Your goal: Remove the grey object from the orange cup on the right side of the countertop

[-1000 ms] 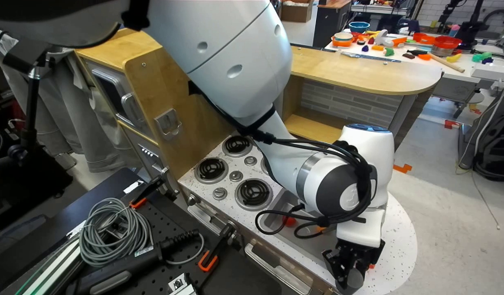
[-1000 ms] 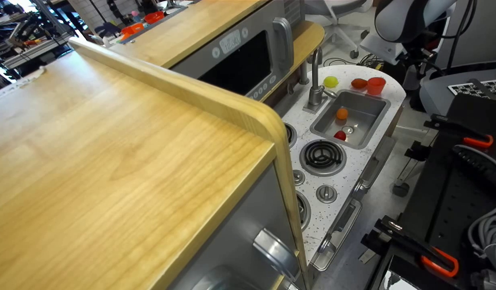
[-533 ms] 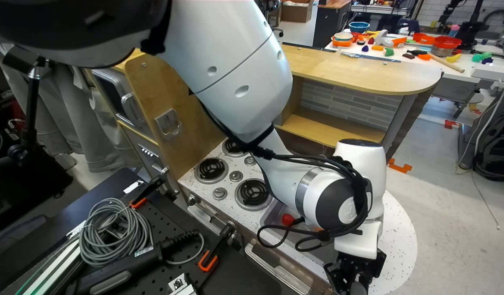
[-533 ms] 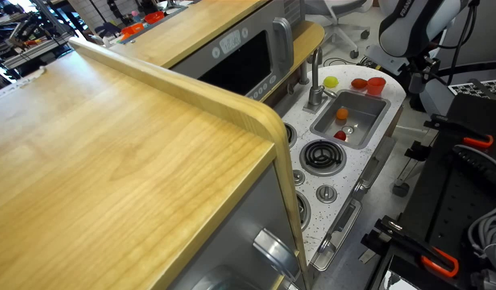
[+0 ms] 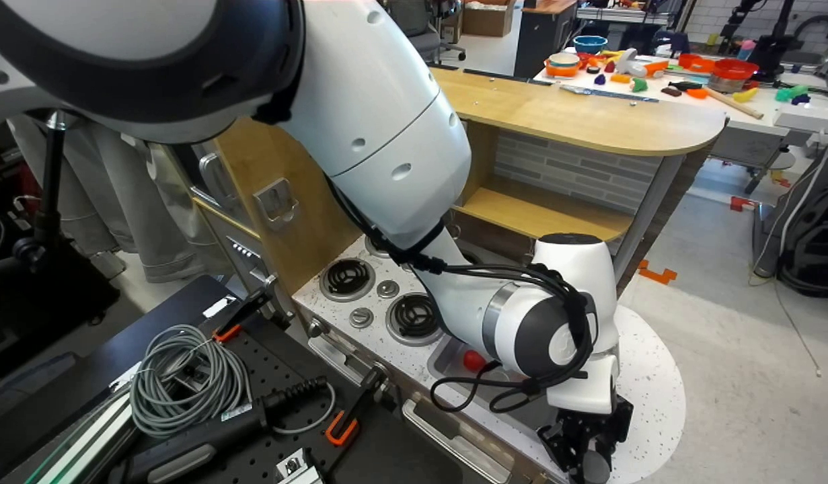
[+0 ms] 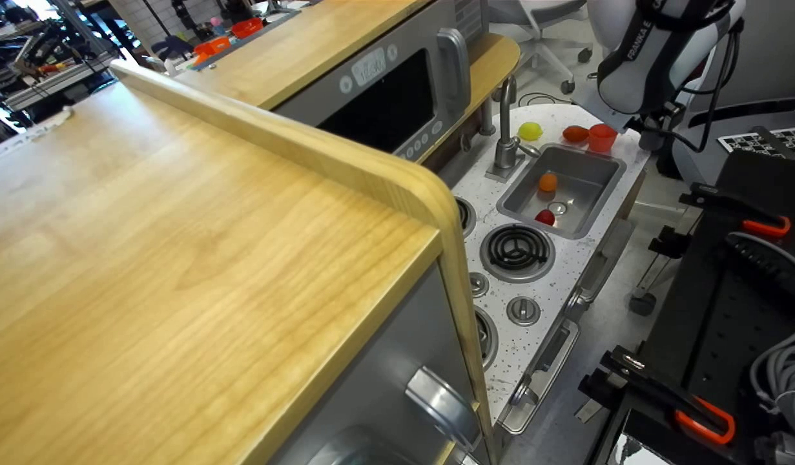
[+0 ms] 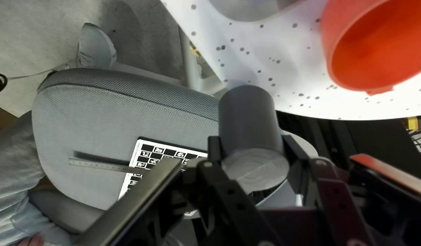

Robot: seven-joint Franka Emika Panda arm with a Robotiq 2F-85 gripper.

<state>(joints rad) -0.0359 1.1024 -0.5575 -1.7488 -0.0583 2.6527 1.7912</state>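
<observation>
The grey object is a dull grey cylinder (image 7: 246, 119); it also shows low in an exterior view (image 5: 596, 465). My gripper (image 7: 252, 150) has its two fingers pressed against the cylinder's sides. The gripper also shows in an exterior view (image 5: 588, 440), above the rounded end of the white speckled countertop (image 5: 649, 390). The orange cup (image 7: 378, 51) is at the upper right of the wrist view, apart from the cylinder, with bare inside showing. In an exterior view the cup (image 6: 602, 138) stands upright beside the sink; in that view of the arm from behind it is hidden.
The grey sink (image 6: 591, 187) holds an orange ball (image 6: 547, 182) and a red ball (image 6: 545, 217). A brownish-red item (image 6: 575, 134) touches the cup. A yellow ball (image 6: 530, 131) lies near the faucet (image 6: 505, 123). A grey chair (image 7: 128, 112) stands beyond the counter's edge.
The arm has dipped a little and shifted over the rounded end, toward the orange cup. The grey cylinder has moved with the gripper. The cup and the balls have not moved.
</observation>
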